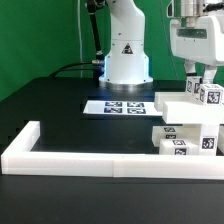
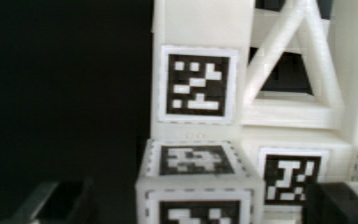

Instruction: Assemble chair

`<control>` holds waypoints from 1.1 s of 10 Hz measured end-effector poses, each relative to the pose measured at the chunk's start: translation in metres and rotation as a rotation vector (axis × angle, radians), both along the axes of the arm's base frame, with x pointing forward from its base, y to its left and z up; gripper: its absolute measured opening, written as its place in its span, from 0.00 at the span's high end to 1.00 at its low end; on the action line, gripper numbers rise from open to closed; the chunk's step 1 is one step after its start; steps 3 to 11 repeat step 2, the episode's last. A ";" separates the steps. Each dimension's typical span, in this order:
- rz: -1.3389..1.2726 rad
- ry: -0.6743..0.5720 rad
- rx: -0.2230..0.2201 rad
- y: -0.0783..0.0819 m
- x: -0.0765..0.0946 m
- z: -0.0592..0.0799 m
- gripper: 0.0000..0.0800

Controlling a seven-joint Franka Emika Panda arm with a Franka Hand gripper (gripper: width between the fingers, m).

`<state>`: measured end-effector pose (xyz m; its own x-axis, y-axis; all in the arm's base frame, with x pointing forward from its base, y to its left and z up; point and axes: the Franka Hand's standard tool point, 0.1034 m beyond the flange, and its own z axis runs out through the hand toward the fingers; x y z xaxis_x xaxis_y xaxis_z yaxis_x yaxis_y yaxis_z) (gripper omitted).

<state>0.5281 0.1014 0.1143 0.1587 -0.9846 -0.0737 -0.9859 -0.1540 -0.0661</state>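
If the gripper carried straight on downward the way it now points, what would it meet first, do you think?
Most likely the tagged white chair parts directly beneath the open gripper; exactly which block is hard to judge, since depth is unclear.

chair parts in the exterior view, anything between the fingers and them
Nothing visible. The gripper hangs directly over the stacked small white plastic tagged chair pieces by the long low white border wall, fingers open around the topmost tagged block. The wrist view shows only chair parts ahead.

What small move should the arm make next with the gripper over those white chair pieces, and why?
Probably lift straight up a little. The gripper stands open just above the tagged white chair pieces stacked against the border wall, and the wrist view shows a tagged white block between its fingers. Rising first should avoid knocking the stack.
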 end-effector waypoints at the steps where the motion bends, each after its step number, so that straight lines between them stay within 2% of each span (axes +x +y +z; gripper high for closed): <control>1: 0.003 0.000 0.001 0.000 0.000 0.001 0.21; 2: 0.004 -0.008 0.006 0.001 0.002 0.006 0.19; 11: 0.004 -0.008 0.006 0.001 0.002 0.006 0.19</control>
